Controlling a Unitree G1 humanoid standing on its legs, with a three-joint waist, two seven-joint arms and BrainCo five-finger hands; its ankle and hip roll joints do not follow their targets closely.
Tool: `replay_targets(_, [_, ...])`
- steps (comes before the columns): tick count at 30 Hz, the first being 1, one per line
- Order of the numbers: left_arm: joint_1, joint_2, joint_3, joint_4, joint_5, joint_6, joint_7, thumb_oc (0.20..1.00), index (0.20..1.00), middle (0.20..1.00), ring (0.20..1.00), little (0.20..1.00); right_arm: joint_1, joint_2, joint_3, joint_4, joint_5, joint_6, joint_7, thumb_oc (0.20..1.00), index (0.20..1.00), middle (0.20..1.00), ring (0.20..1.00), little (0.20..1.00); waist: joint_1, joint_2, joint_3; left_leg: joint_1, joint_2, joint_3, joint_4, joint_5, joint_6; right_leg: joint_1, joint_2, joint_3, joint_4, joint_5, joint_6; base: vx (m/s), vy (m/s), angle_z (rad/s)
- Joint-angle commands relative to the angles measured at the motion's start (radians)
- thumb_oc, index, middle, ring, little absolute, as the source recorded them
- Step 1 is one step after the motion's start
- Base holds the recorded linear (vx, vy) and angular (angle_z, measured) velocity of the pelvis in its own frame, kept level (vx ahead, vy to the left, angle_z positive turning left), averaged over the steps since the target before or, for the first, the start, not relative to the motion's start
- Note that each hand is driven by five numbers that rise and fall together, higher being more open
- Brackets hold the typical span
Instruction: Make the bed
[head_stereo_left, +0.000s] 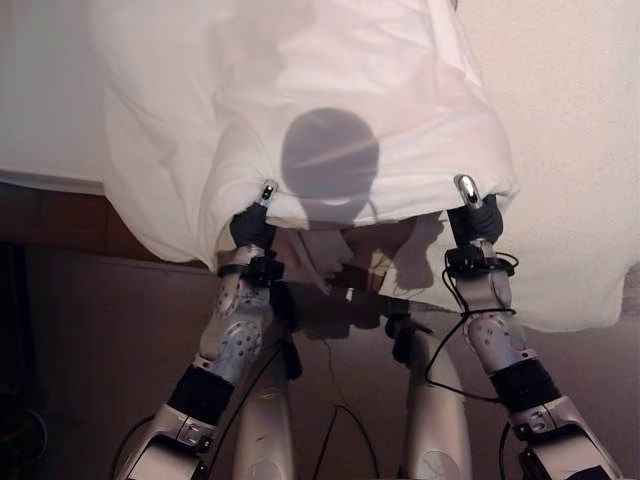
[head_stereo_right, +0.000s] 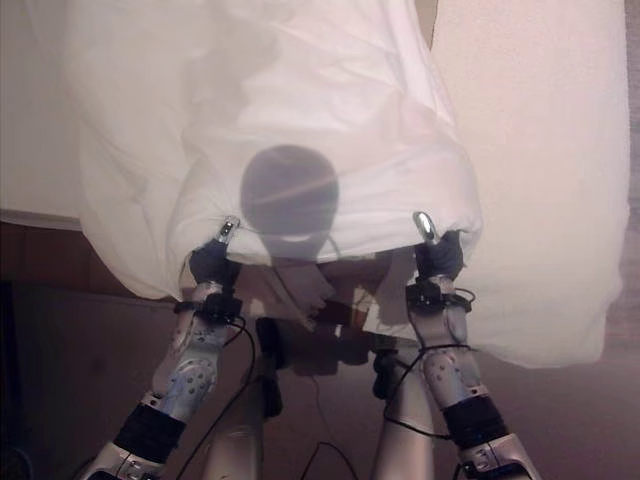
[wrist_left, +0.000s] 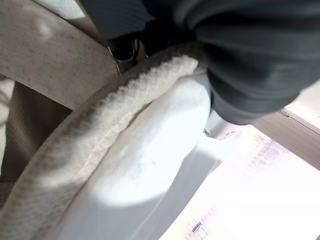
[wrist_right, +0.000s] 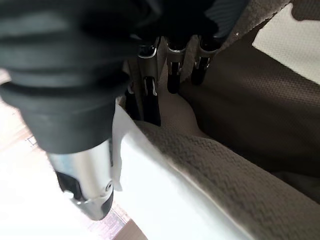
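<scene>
The bed (head_stereo_left: 570, 120) is seen stretching away under the camera, pale and textured, and a white blanket (head_stereo_left: 330, 90) is draped over its near end, with one flap hanging down past the edge at the left. The blanket's near hem is lifted clear of the bed by both hands, and dark floor (head_stereo_left: 80, 330) shows beneath it.

For this step to go well, the hem is best kept level: both hands ought to be carried forward together at the same height, so the cloth is laid flat rather than dragged askew. Some tension between the two grips should be held, since the slack sagging in the middle is likely to fold into a crease. The loose flap on the left will probably need straightening afterwards.

The left hand (head_stereo_left: 252, 228) is tucked up under the hem, with one silver digit lying over the top of the cloth; the edge appears to be pinched between thumb and fingers, though the fingers themselves are hidden behind the fabric. The right hand (head_stereo_left: 478, 215) is also set at the hem, well apart from it, and in its wrist view the fingers (wrist_right: 150, 95) are curled against the thick woven underside while the thumb has yet to close on the white top side.
</scene>
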Motion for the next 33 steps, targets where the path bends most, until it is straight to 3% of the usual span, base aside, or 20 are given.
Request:
replay_targets(1, [0.012,0.069,0.072,-0.099,0.018,-0.086,0.006,0.2,0.2,0.2,0.2,0.2,-0.023,-0.008,-0.115,-0.083,-0.007,-0.103,0.005,1.0,1.0,1.0,1.0,1.0,0.018,-0.043,-0.053,-0.016,0.024,0.001,0.091,-0.129,-0.007,0.015,-0.039,-0.003,-0.159,0.167,0.071,0.0,0.0,0.0])
replay_targets(13, [0.005,0.071,0.065,-0.099,0.028,-0.079,0.002,0.2,0.2,0.2,0.2,0.2,-0.039,-0.026,-0.109,-0.139,-0.011,-0.102,0.018,1.0,1.0,1.0,1.0,1.0,0.016,-0.062,-0.057,-0.021,0.028,0.002,0.102,-0.137,-0.004,0.012,-0.036,0.003,-0.161,0.166,0.071,0.0,0.0,0.0])
replay_targets(14, [0.008,0.071,0.068,-0.1,0.028,-0.08,0.002,0.2,0.2,0.2,0.2,0.2,-0.041,-0.024,-0.109,-0.142,-0.005,-0.105,0.02,0.765,0.765,0.765,0.765,0.765,0.017,-0.063,-0.055,-0.02,0.028,0.001,0.101,-0.136,-0.003,0.014,-0.036,0.002,-0.161,0.165,0.07,0.0,0.0,0.0])
replay_targets(15, [0.01,0.072,0.07,-0.101,0.028,-0.08,0.003,0.2,0.2,0.2,0.2,0.2,-0.042,-0.023,-0.108,-0.145,0.0,-0.108,0.022,0.395,0.395,0.395,0.395,0.395,0.018,-0.063,-0.054,-0.018,0.028,0.001,0.101,-0.136,-0.003,0.015,-0.035,0.001,-0.161,0.166,0.071,0.0,0.0,0.0])
replay_targets(16, [0.013,0.072,0.071,-0.101,0.028,-0.08,0.004,0.2,0.2,0.2,0.2,0.2,-0.039,-0.017,-0.107,-0.153,0.005,-0.112,0.025,0.2,0.2,0.2,0.2,0.2,0.018,-0.063,-0.054,-0.017,0.027,0.0,0.1,-0.135,-0.003,0.017,-0.036,-0.001,-0.161,0.166,0.071,0.0,0.0,0.0])
replay_targets(33, [0.056,0.076,0.095,-0.122,0.029,-0.086,0.007,0.2,0.2,0.2,0.2,0.2,-0.021,-0.01,-0.089,-0.135,0.004,-0.097,0.016,0.2,0.2,0.2,0.2,0.2,0.03,-0.056,-0.048,-0.007,0.025,-0.006,0.1,-0.135,-0.003,0.043,-0.035,-0.012,-0.168,0.166,0.073,0.0,0.0,0.0])
